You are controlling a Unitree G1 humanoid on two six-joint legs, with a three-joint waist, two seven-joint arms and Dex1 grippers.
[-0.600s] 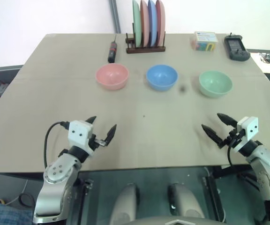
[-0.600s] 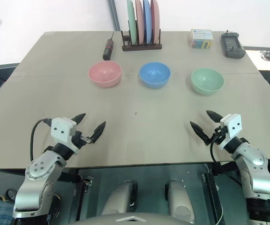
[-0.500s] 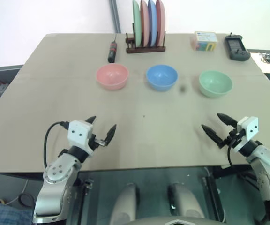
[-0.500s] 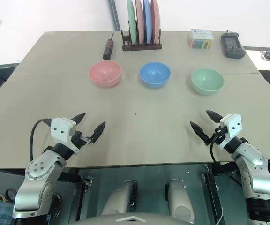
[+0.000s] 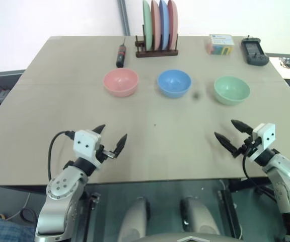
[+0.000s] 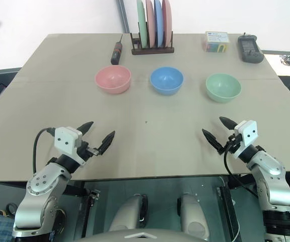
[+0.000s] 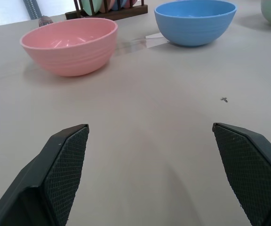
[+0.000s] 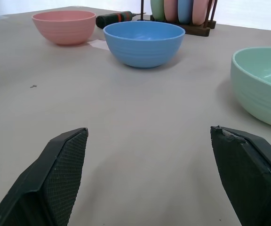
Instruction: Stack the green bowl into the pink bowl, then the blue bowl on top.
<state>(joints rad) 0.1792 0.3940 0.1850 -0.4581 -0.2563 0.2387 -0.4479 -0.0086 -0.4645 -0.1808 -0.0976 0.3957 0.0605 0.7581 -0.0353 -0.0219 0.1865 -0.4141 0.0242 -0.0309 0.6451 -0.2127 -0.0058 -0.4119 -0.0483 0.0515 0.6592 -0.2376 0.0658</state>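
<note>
The green bowl [image 5: 231, 89] sits right of centre in the frame, straight up-frame from the right gripper [image 5: 230, 134] — plainly the nearer arm. The pink bowl [image 5: 120, 82] lies far left, past the blue bowl [image 5: 174, 83]. Both grippers — left gripper [image 5: 111, 137] too — gape wide, empty.

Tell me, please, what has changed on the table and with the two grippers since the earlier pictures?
Almost nothing. The right gripper has edged slightly toward the bowls, open and empty. The left gripper holds its place, also open and empty. The pink bowl, blue bowl and green bowl stand unmoved in their row, apart from one another; nothing was grasped or released.
</note>
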